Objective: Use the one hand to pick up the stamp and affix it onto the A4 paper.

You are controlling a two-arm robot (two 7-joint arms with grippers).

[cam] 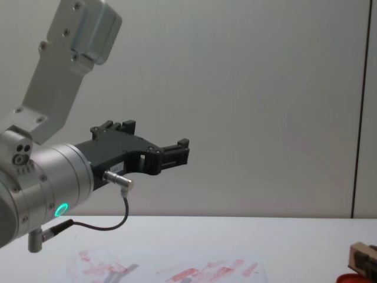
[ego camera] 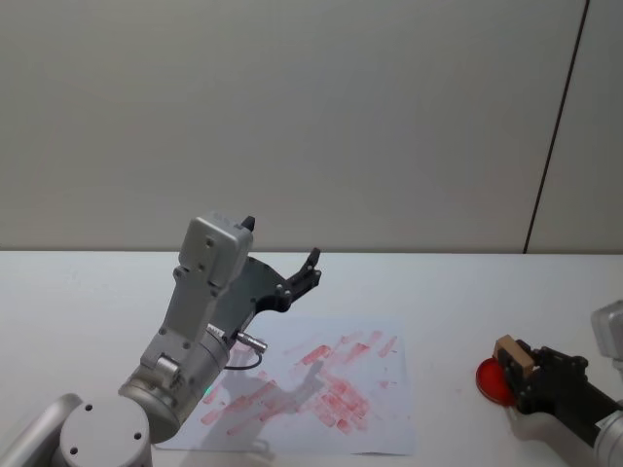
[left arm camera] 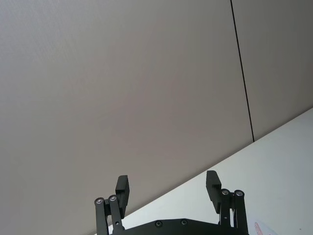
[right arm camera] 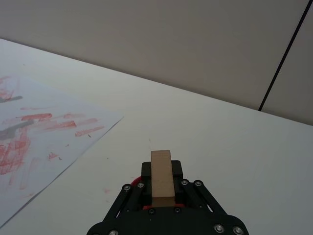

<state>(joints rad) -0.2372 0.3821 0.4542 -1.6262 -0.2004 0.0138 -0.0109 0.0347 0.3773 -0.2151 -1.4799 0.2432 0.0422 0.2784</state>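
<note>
Right gripper [ego camera: 524,375] clamps the rectangular tan wooden stamp [ego camera: 513,357] above a flat round red disc [ego camera: 494,380].

Stamp [right arm camera: 161,174]: matt, pale bare wood. Right claw [right arm camera: 162,192]: matt black plastic. A4 paper [ego camera: 380,389]: matt white, red-smeared.

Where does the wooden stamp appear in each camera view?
Head view: the stamp at lower right, held in the right gripper, over the red disc.
Left wrist view: not in it.
Right wrist view: bottom centre.
Chest view: lower right corner.
Shared landmark: the A4 paper.
</note>
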